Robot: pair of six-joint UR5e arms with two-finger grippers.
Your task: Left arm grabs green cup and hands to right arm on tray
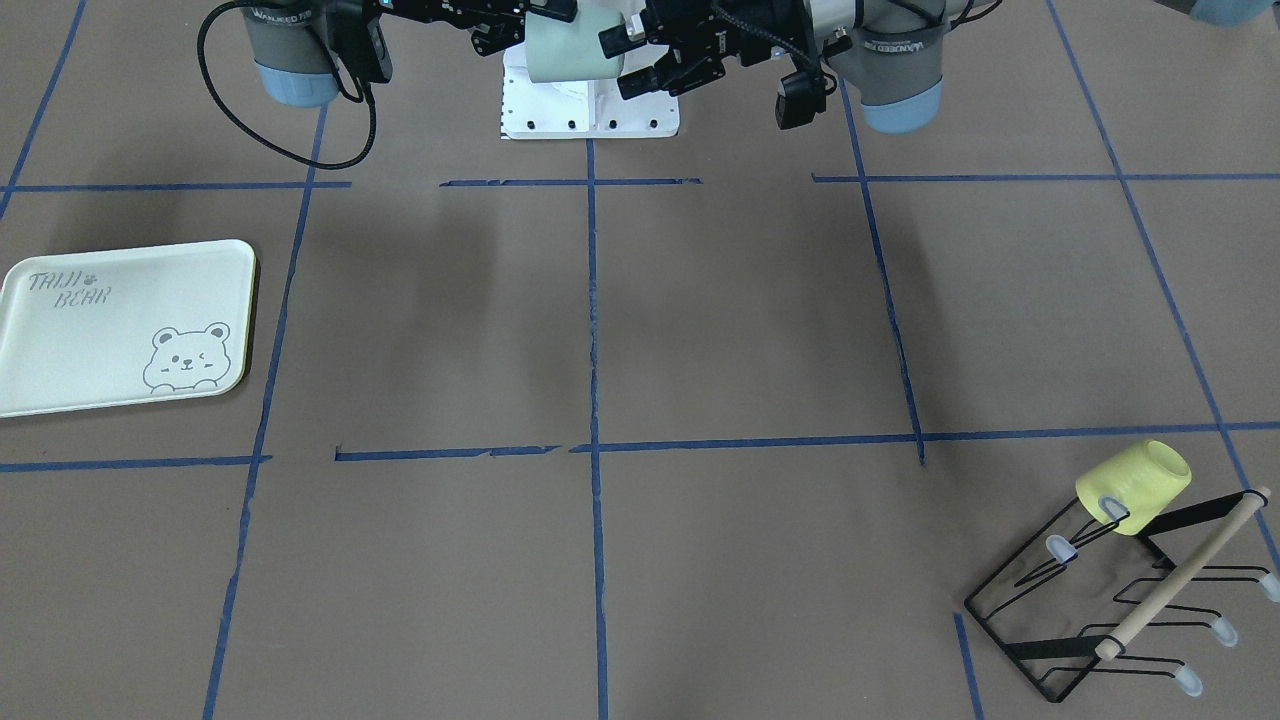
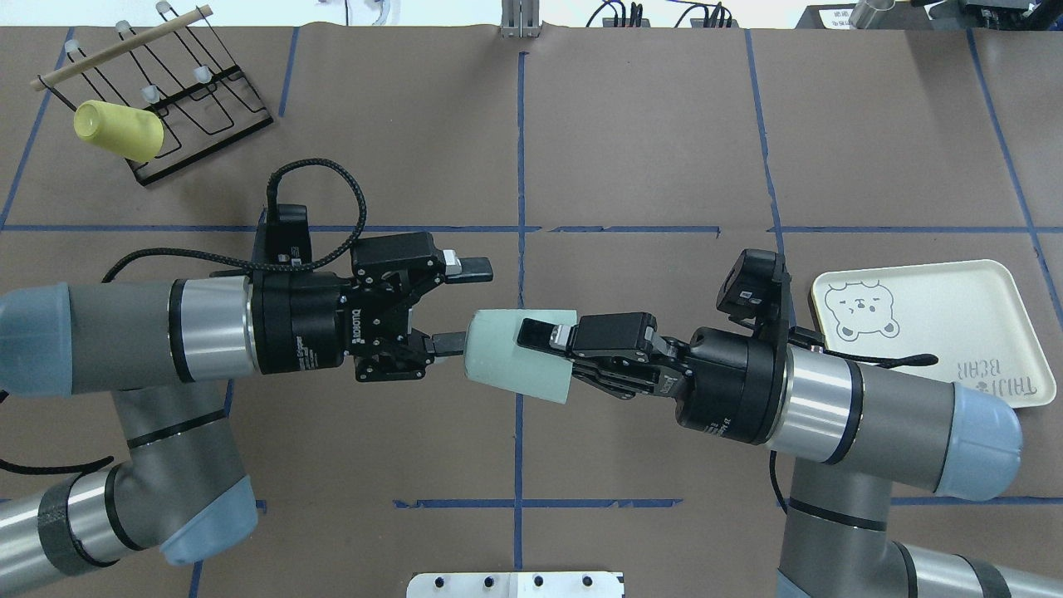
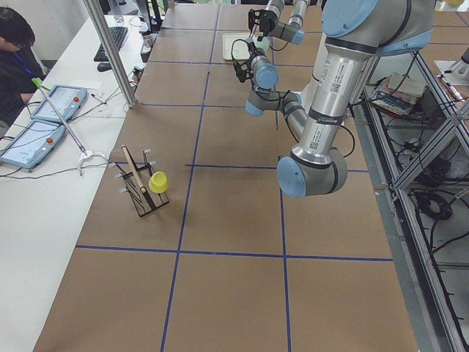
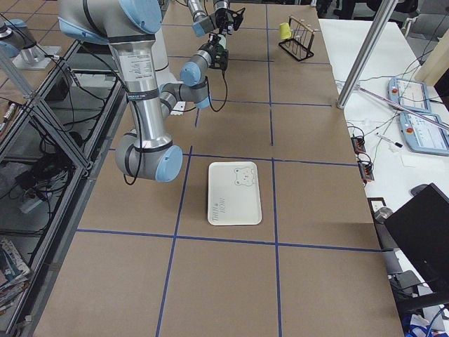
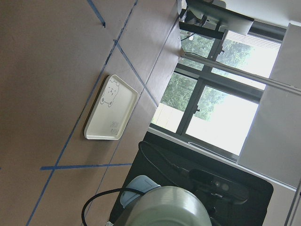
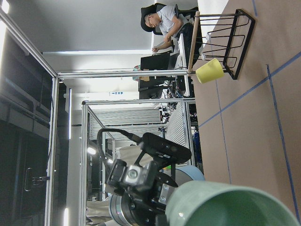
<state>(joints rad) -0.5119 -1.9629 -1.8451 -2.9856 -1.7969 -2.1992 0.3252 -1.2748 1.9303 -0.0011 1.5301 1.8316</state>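
Taped table [image 2: 664,124], green cup [image 2: 507,365] aloft in right gripper [image 2: 544,345], tray [image 2: 988,332] apart

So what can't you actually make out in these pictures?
- Second finger of the right hand: overhead view, hidden by the green cup.
- Whether the open left hand touches the cup: overhead view, too close to tell.
- Both hands: front view, partly cut off by the top edge.
- Hands and cup: side views, too small.
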